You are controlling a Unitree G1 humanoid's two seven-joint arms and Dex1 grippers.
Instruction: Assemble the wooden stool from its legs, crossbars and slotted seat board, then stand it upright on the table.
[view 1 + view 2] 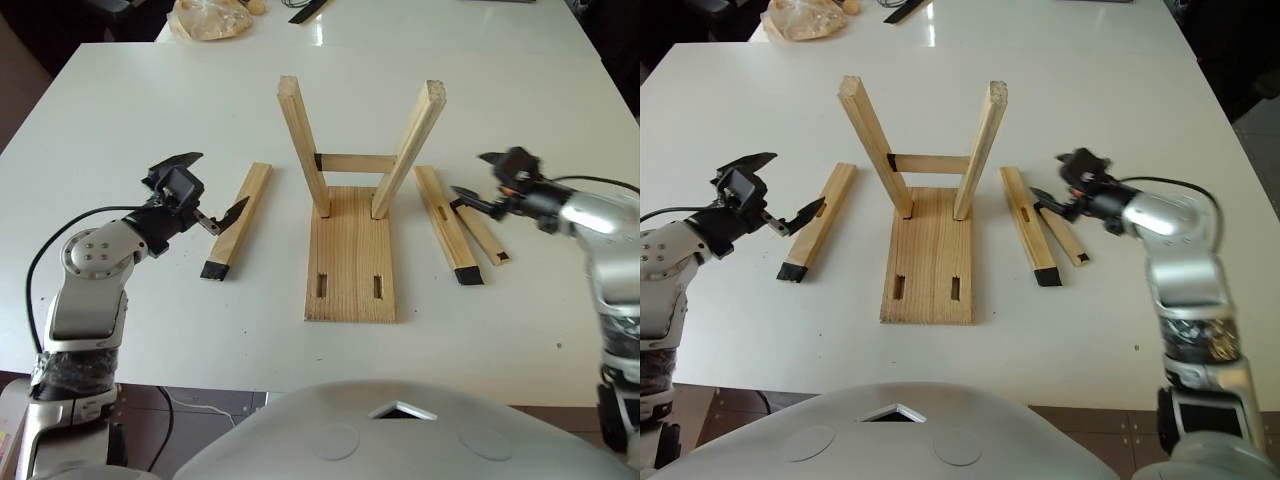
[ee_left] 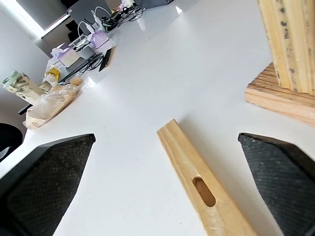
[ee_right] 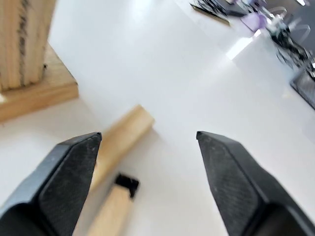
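The slotted seat board (image 1: 350, 262) lies flat mid-table. Two legs (image 1: 303, 140) (image 1: 410, 145) stand slanted in its far slots, joined by a crossbar (image 1: 355, 163). A loose leg (image 1: 237, 220) lies left of the board. My left gripper (image 1: 208, 187) hovers open by the middle of that leg, whose slotted face (image 2: 197, 187) shows between the pads (image 2: 44, 182). Right of the board lie another leg (image 1: 447, 225) and a short crossbar (image 1: 485, 237). My right gripper (image 1: 480, 177) is open over their far ends (image 3: 120, 135), with nothing between its fingers (image 3: 64, 182).
A plastic bag (image 1: 210, 18) with food sits at the table's far edge, with a dark object (image 1: 310, 8) beside it. Cables and small items (image 2: 93, 42) lie on a farther table. Bare white tabletop (image 1: 130, 110) spreads around the parts.
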